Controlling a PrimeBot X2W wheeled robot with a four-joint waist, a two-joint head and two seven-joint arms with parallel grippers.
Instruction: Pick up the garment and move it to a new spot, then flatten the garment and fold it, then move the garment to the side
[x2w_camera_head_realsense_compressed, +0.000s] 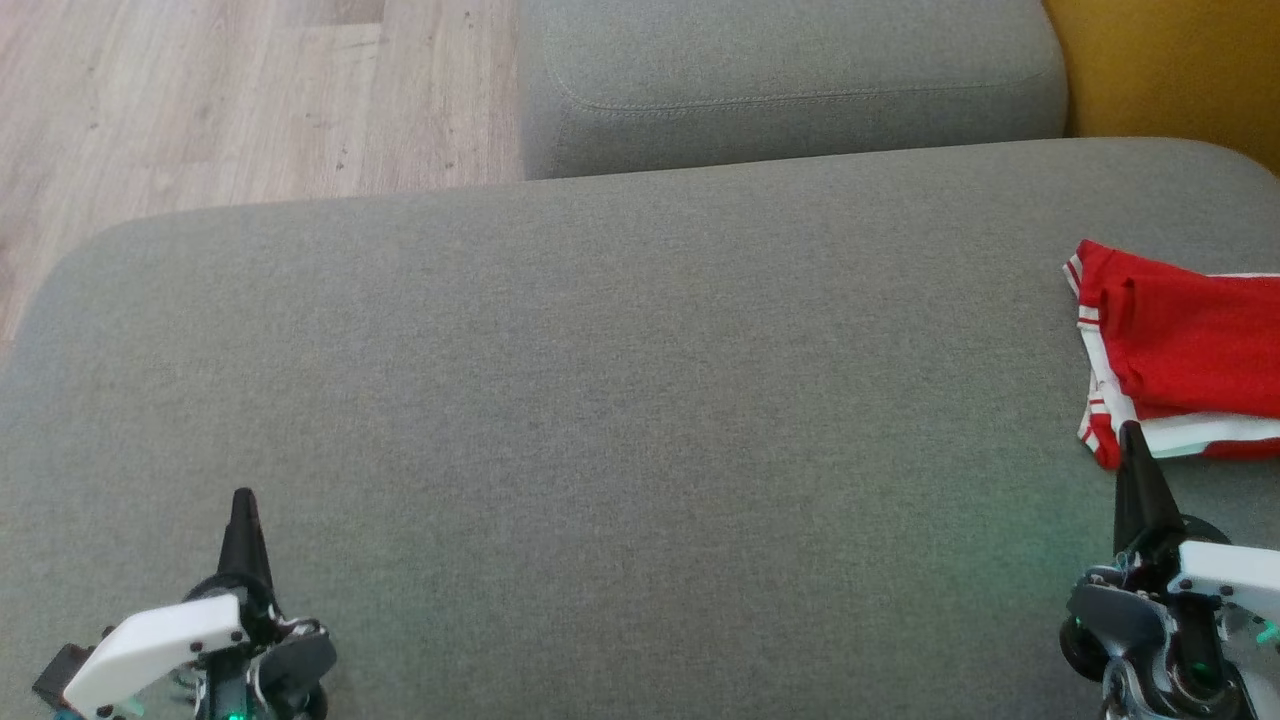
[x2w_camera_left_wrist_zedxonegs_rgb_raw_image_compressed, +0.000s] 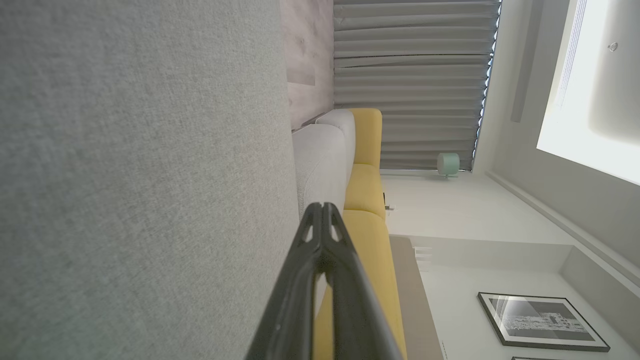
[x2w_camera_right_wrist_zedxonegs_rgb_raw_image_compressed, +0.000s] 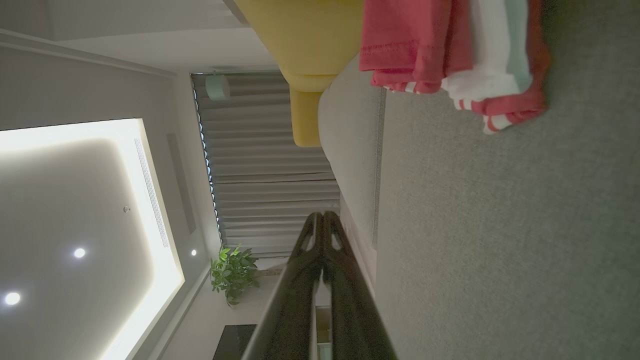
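So the red garment (x2w_camera_head_realsense_compressed: 1185, 350) with white stripes lies folded up at the far right edge of the big grey cushion (x2w_camera_head_realsense_compressed: 600, 350), and part of it runs out of the head view on that side. The right tool (x2w_camera_head_realsense_compressed: 1131, 432) is clenched with nothing in it, fingers pressed flat together. Its tip points at the near left corner of the garment. From the head view it looks like it could be touching the hem, but honestly I can't tell, and the wrist view makes it look a bit short of the fabric. The left tool (x2w_camera_head_realsense_compressed: 243, 497) sits near the cushion's near left corner, well apart from the garment. It's clenched too and also empty, hovering over bare grey fabric. Past the cushion's far edge there's another grey cushion (x2w_camera_head_realsense_compressed: 790, 80), wooden floor (x2w_camera_head_realsense_compressed: 200, 100) on the left and something yellow (x2w_camera_head_realsense_compressed: 1170, 60) in the far right corner.
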